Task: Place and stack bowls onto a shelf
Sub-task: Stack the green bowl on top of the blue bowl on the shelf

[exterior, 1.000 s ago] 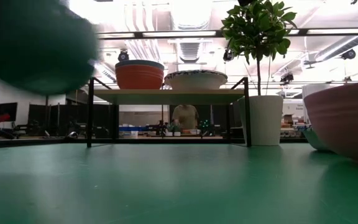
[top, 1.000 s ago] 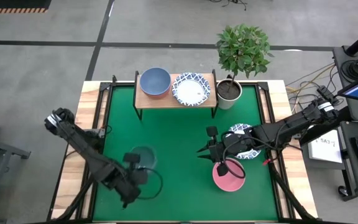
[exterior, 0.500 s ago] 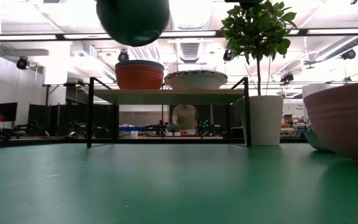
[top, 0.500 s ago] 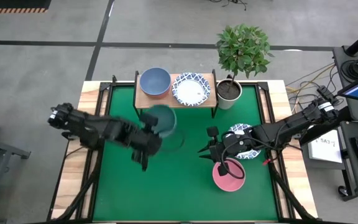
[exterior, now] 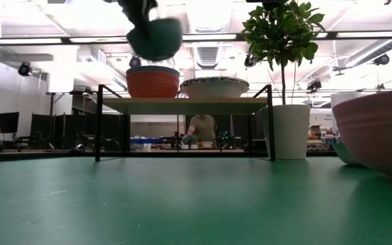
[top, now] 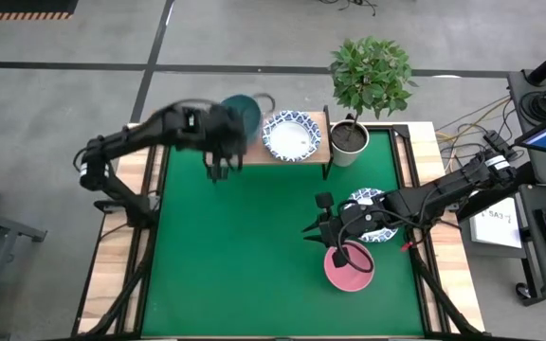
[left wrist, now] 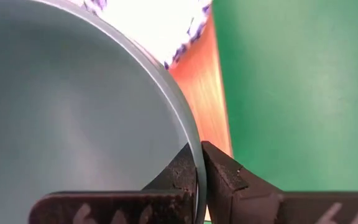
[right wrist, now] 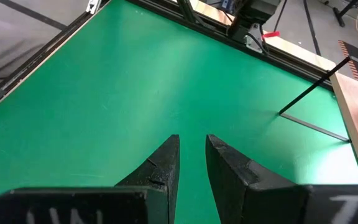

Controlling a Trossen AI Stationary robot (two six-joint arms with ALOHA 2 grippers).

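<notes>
My left gripper [top: 231, 123] is shut on a dark teal bowl [top: 245, 111] and holds it in the air over the left end of the wooden shelf [top: 259, 155]. In the low view the teal bowl [exterior: 156, 37] hangs just above a bowl stack on the shelf [exterior: 153, 82] that shows red from the side. A white bowl with a blue pattern [top: 292, 135] rests on the shelf's right half. My right gripper [top: 315, 228] hovers open over the green table, left of a pink bowl [top: 349, 268] and another patterned bowl [top: 374, 212], both resting on the table. My left gripper [left wrist: 199, 167] pinches the teal bowl's rim [left wrist: 190, 134], with one finger inside the bowl and one outside. The fingers come from the table's left side. The bowl is lifted clear and hangs tilted below the gripper, above the stack on the shelf.
A white pot with a leafy plant [top: 349, 140] stands just right of the shelf. The pink bowl [exterior: 380, 129] looms at the low view's right edge. The green table's middle and near left [top: 245, 265] lie bare. A person [exterior: 202, 127] shows far behind the shelf.
My left gripper has carried the teal bowl from low over the table's near left, up and toward the far edge, to above the shelf's left end. The bowl stayed in the shut fingers all the way.
</notes>
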